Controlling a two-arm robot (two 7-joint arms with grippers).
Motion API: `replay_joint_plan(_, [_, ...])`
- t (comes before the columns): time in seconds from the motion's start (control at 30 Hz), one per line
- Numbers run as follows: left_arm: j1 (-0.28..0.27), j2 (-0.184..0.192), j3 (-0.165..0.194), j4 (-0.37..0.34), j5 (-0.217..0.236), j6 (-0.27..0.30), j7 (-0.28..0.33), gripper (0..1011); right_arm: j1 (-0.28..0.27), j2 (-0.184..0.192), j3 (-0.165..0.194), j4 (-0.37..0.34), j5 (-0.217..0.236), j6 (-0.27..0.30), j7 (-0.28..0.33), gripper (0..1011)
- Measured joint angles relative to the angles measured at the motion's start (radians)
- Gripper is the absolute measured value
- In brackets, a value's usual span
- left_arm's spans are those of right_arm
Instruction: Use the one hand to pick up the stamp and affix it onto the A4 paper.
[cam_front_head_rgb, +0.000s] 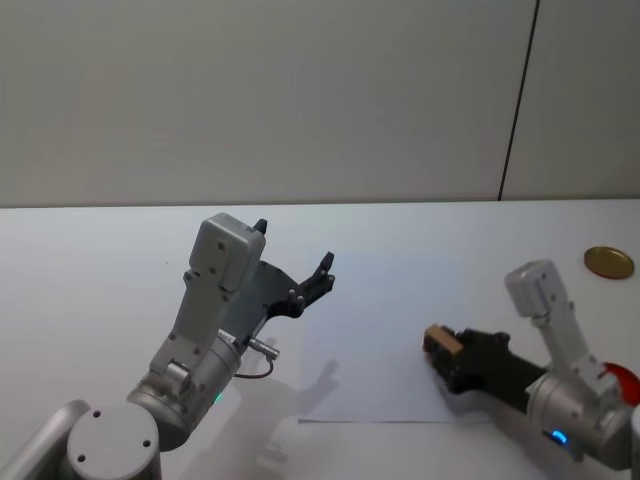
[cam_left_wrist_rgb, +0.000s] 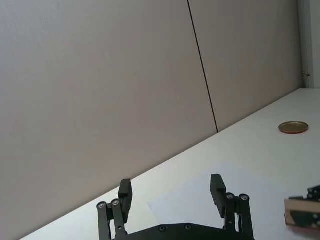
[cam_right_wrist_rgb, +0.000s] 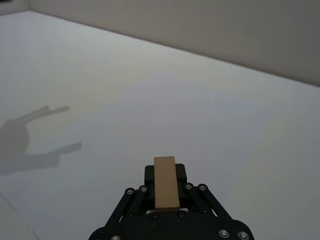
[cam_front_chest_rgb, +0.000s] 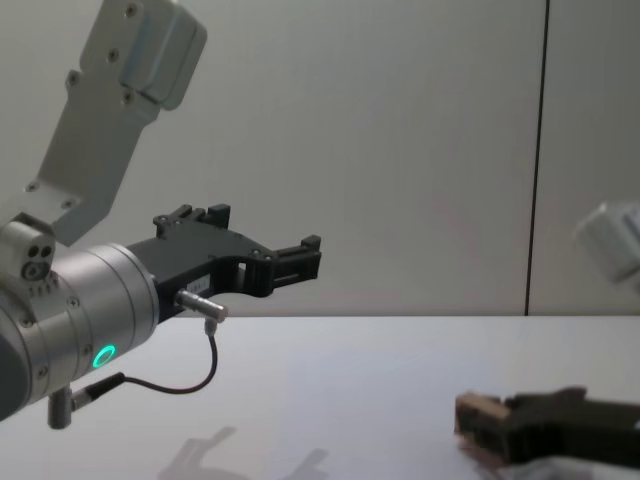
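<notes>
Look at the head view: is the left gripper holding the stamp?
No: the left gripper hangs open and empty, while the right gripper clamps the stamp.

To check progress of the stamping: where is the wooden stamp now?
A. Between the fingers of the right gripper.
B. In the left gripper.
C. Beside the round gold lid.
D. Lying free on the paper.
A: the stamp is clamped in the right gripper, while the left gripper is open and holds nothing.
</notes>
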Motion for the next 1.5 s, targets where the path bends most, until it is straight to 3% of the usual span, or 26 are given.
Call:
replay_joint_plan(0.33, [0.000, 0.000, 0.000, 0.000, 0.000, 0.000, 0.000, 993, -0.011, 0.035, 0.041, -0.090, 0.042, -0.009, -0.049, 220])
replay_joint_plan(0.67, [0.000, 0.000, 0.000, 0.000, 0.000, 0.000, 0.000, 993, -0.034, 0.080, 0.082, -0.137, 0.057, 0.002, -0.087, 220])
replay_joint_plan(1.1, [0.000, 0.000, 0.000, 0.000, 0.000, 0.000, 0.000, 993, -0.118, 0.154, 0.137, -0.202, 0.097, 0.040, -0.128, 220])
replay_joint_plan(1.5, [0.000, 0.000, 0.000, 0.000, 0.000, 0.000, 0.000, 993, -0.195, 0.197, 0.168, -0.245, 0.126, 0.056, -0.163, 220])
